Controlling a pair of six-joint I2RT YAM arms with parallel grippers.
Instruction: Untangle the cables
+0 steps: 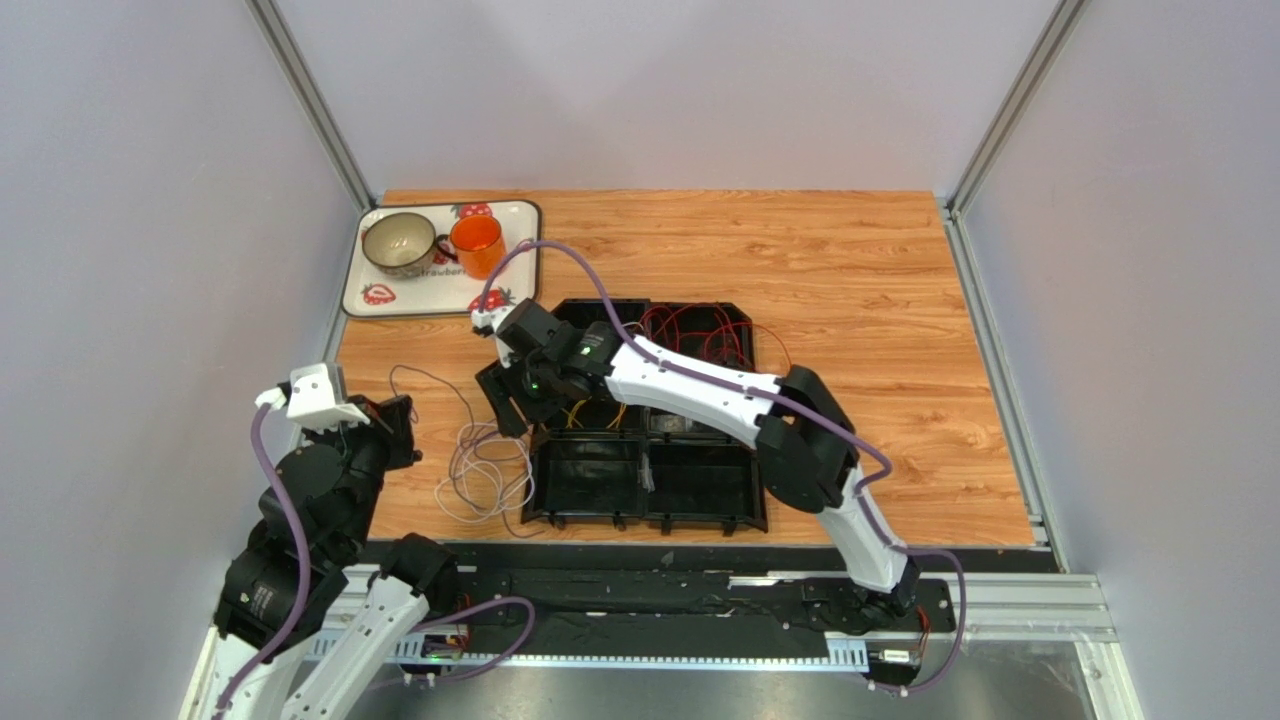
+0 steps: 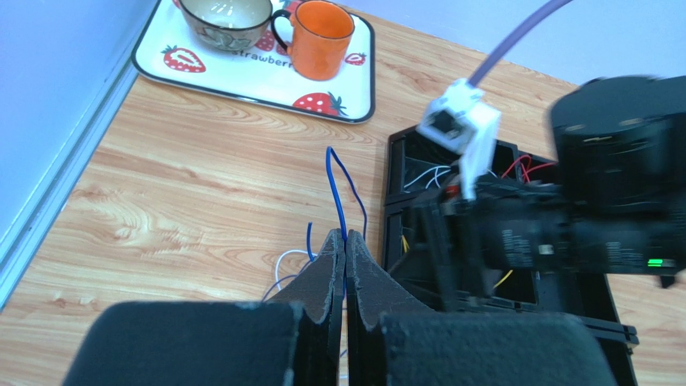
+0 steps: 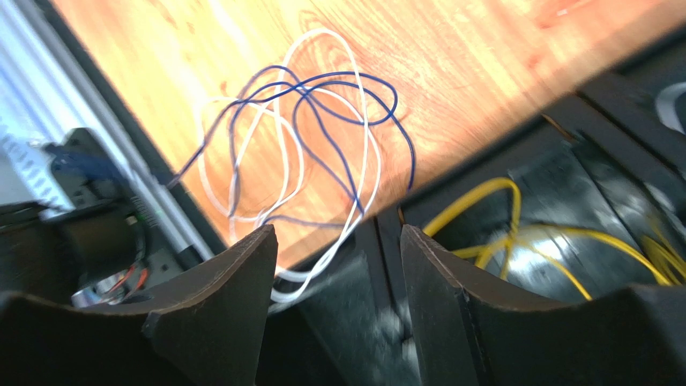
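top, cables: white and blue loops [image 1: 484,477] on the table [image 1: 872,300], just left of the black tray [image 1: 706,483]; red cables [image 1: 699,327] in a far compartment.
left wrist, my left gripper [image 2: 345,249]: jaws together, pinching the blue cable [image 2: 336,189].
right wrist, my right gripper [image 3: 336,232]: jaws apart, gripping nothing; yellow cables [image 3: 483,189] in the tray.

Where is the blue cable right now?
Left wrist view: the blue cable rises from the shut left claw; its loops lie with the white cable on the wood, left of the black tray.
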